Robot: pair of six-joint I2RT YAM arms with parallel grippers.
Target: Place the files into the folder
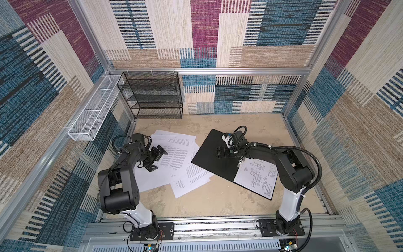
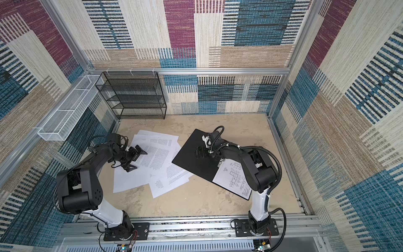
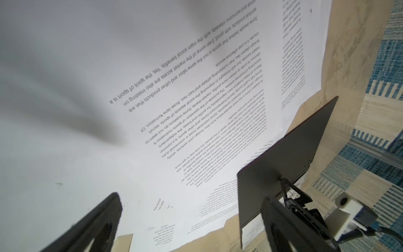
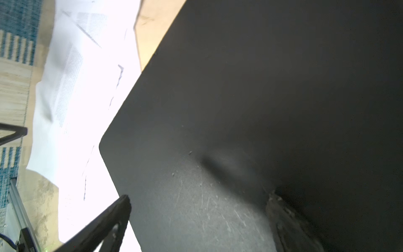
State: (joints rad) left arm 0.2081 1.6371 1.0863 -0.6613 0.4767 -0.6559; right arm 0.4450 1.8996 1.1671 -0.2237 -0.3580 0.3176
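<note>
Both top views: the files (image 1: 174, 157) (image 2: 157, 161), loose white paper sheets printed with blocks of text, lay fanned and overlapping on the tan table (image 1: 207, 203), left of centre. Just to their right was the folder (image 1: 211, 161) (image 2: 196, 161), a flat cover lying open with its black inside up, its left corner over the pile's edge. On its near half rested a white sheet with the line drawing (image 1: 257, 176) (image 2: 235, 179), partly hidden by the right arm. The left gripper (image 1: 161, 160) (image 2: 140, 160) hung over the pile, jaws spread wide, nothing between them. The right gripper (image 1: 218, 153) (image 2: 199, 152) sat over the folder's bare black half, spread wide as well and empty.

Over to the left wrist view: text sheets (image 3: 152, 87) filled the frame. The left gripper (image 3: 192, 198) had its fingers (image 3: 98, 218) far apart with only paper between them. Beyond them, the folder (image 3: 283, 157) showed as a dark slab.

And the right wrist view: the folder's scuffed black surface (image 4: 239, 109) took up most of the picture. The right gripper (image 4: 198, 203) was splayed wide close above it, gripping nothing. Whether a fingertip touched the surface could not be told. The files (image 4: 87, 109) glared white beside the folder's rounded corner.
</note>
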